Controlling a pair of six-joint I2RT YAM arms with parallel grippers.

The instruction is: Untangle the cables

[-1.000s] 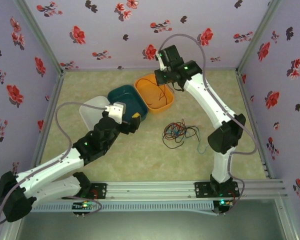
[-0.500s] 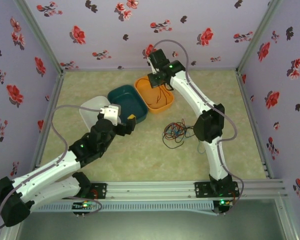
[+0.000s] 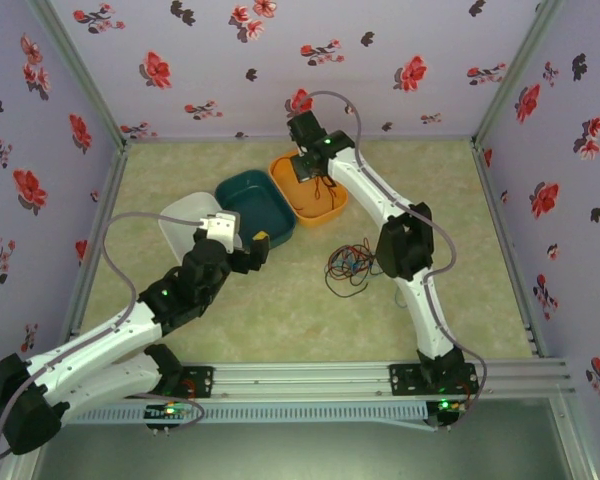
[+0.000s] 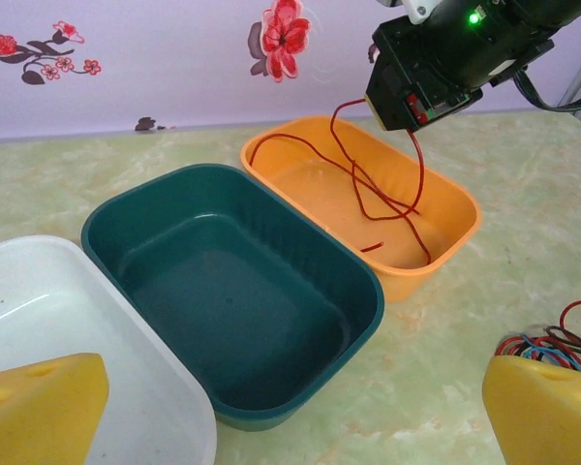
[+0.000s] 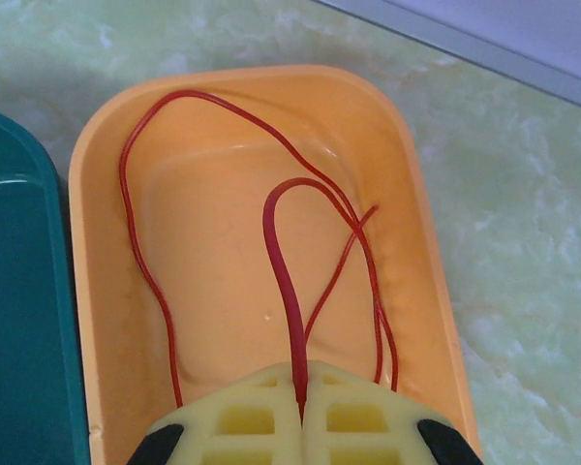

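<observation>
White bin [image 4: 39, 281]: smooth plastic, rounded rectangle.
Left gripper [image 4: 290, 417]: yellow fingers spread wide, holding nothing.
Teal bin [image 4: 126, 208]: glossy, same shape.
Orange bin [image 5: 87, 194]: smooth, rounded.
Red cable [image 5: 283, 252]: thin and limp, hanging into the orange bin, its loops running lengthwise.
Right gripper [image 5: 301, 402]: ribbed pads pressed together, pinching the red cable.
Cable bundle [image 3: 352, 265]: red, black and blue knot on the table [image 3: 280, 300].

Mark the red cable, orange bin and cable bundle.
red cable [image 5: 290, 310], right wrist view, thick stretch over the bin floor.
orange bin [image 4: 431, 263], left wrist view, near outer wall.
bundle [image 3: 352, 265], top view, middle of the tangle.
</observation>
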